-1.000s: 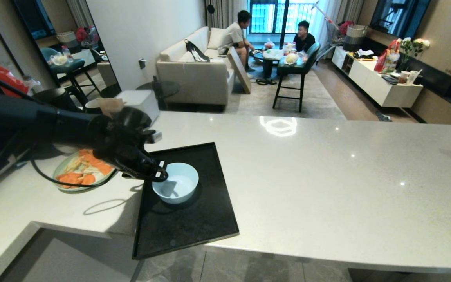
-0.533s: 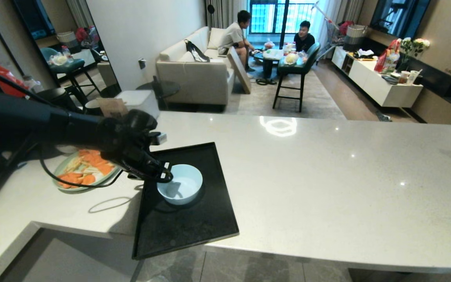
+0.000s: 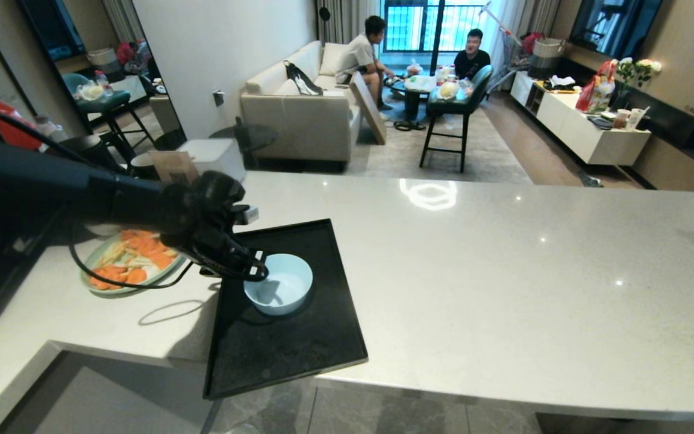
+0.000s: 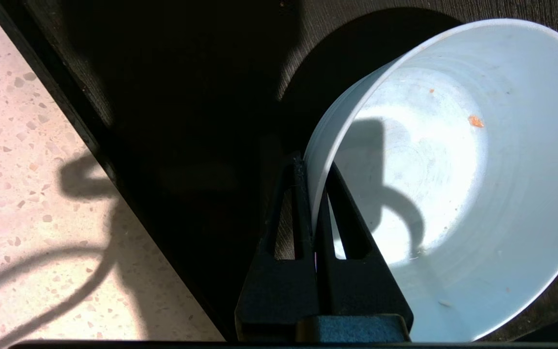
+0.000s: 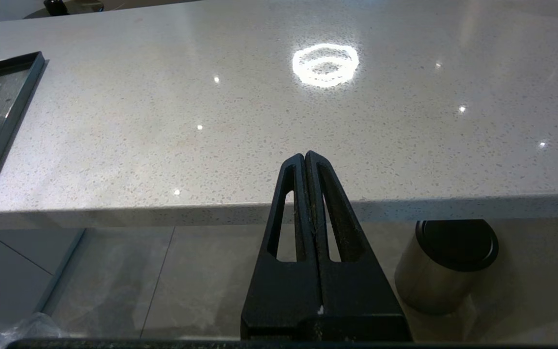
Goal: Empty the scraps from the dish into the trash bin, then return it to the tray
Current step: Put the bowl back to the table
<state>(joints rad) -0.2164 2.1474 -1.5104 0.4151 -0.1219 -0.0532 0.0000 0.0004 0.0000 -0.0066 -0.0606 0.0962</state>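
Observation:
The dish (image 3: 281, 290), a small pale-blue bowl, is over the left half of the black tray (image 3: 290, 355), tilted a little. I cannot tell whether it touches the tray. My left gripper (image 3: 259, 272) is shut on the dish's left rim, one finger inside and one outside (image 4: 314, 167). Of the scraps, only a tiny orange fleck (image 4: 475, 121) clings to the dish's (image 4: 453, 194) whitish inside. The trash bin is in view. My right gripper (image 5: 304, 156) hangs shut and empty in front of the counter's near edge.
A pale-green plate of orange slices (image 3: 127, 262) sits on the counter (image 3: 503, 271) left of the tray. The steel trash bin with a black lid (image 5: 446, 261) stands on the floor below. Crinkled clear plastic (image 5: 22, 329) shows low far to its left. Two people sit far back.
My left gripper has carried the dish slightly to the right, farther in over the tray. The right arm has stayed still.

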